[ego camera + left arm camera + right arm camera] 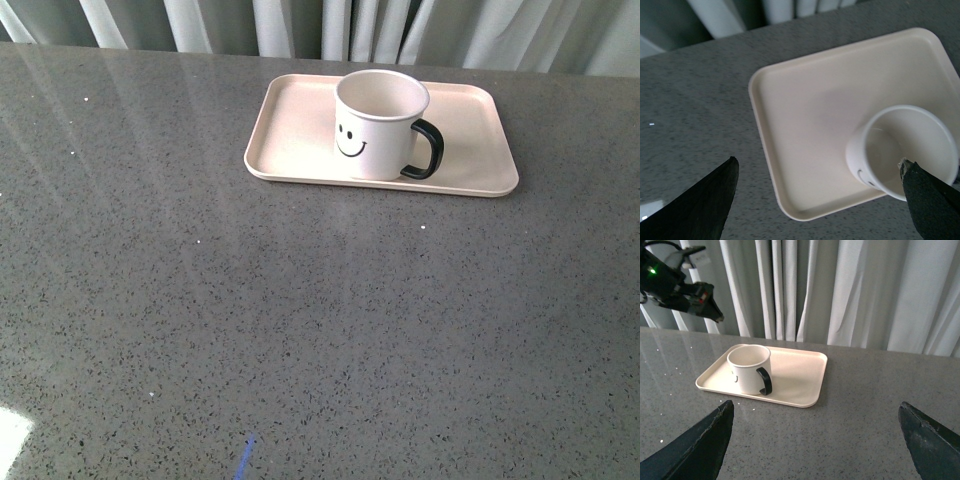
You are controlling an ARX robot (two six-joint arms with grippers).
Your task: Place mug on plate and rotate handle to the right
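One glossy white cylindrical mug (pixel 378 125) stands upright on the smooth, pale pink, round-cornered plate (pixel 290 130), near its front rim, with its black C-shaped handle (pixel 428 150) pointing right. The plate lies on a polished grey speckled table (pixel 300 330). The left gripper (pixel 817 165) and right gripper (pixel 815 405) both spread their dark tapered fingers wide, clasping nothing.

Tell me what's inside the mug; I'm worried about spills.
The mug looks empty: only bare white inside shows. A finger of the left gripper hides part of its rim.
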